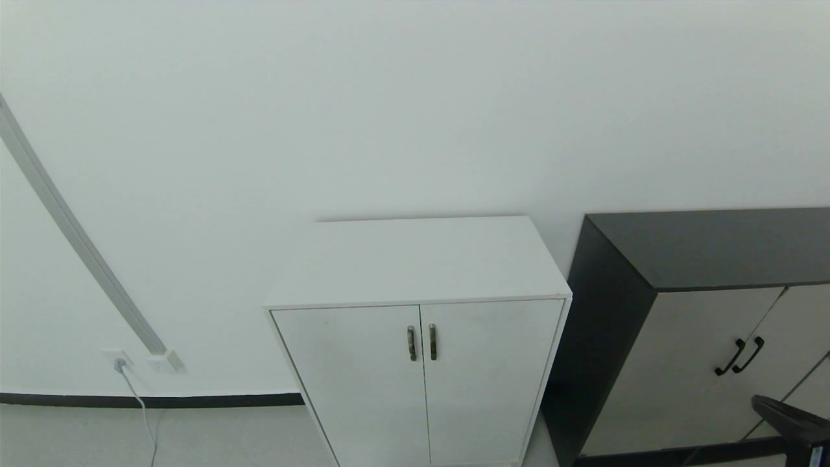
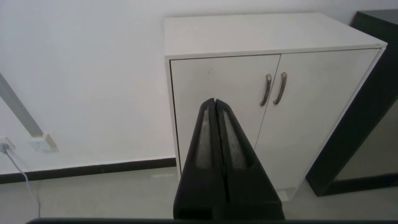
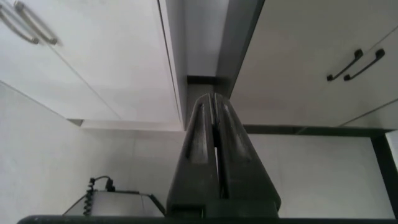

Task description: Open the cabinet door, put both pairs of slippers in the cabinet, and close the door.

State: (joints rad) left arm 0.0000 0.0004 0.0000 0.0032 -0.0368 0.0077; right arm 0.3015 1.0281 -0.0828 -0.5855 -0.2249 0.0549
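The white cabinet [image 1: 415, 259] stands upright against the wall [image 1: 415, 97], beside a dark cabinet [image 1: 713, 246], its shut doors [image 1: 486, 376] facing the robot, handles [image 1: 411, 343] vertical. The wrist views add the left gripper [image 2: 215, 106] and right gripper [image 3: 214, 99], fingers pressed together.

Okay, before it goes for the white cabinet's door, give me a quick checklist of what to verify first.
1. Both handles on the white cabinet unobstructed: ok.
2. The left end effector open to take a handle: not ok, shut.
3. The right end effector open: not ok, shut.
4. The doors open for loading: not ok, both shut.
5. The right door free to swing past the black cabinet close beside it: cannot tell.
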